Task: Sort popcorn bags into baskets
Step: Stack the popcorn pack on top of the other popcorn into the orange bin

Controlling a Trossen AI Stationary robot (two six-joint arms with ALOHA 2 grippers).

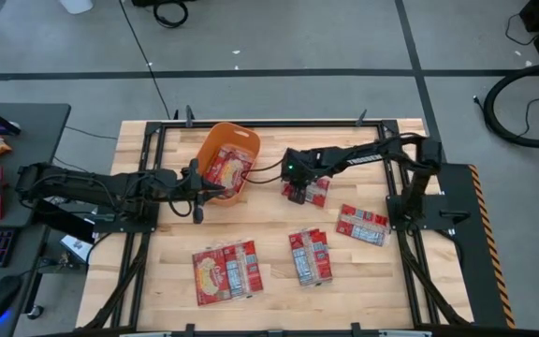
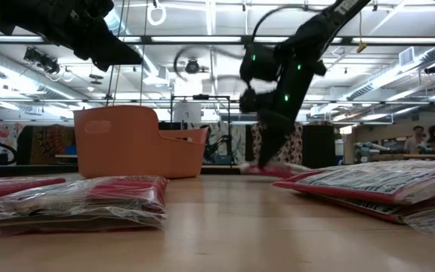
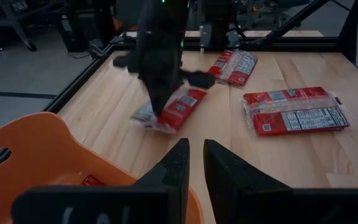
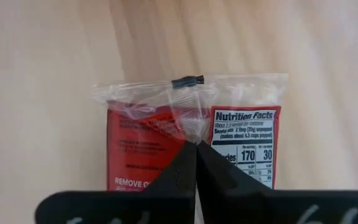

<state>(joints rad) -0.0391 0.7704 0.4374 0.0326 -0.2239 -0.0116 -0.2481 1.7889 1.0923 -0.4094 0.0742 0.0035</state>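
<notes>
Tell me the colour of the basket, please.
The basket is orange; the low view shows it best.

surface: wooden table (image 1: 167, 271) | on it: orange basket (image 1: 221, 148) upper centre; popcorn bags (image 1: 225, 271) lower centre, centre-right

Even overhead light; ceiling strip lights (image 2: 225, 39) glare; near packets (image 2: 70, 198) blurred, arms backlit

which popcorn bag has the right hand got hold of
The popcorn bag just right of the orange basket. The right hand pinches it; the other bags lie untouched nearer the table's front.
</notes>
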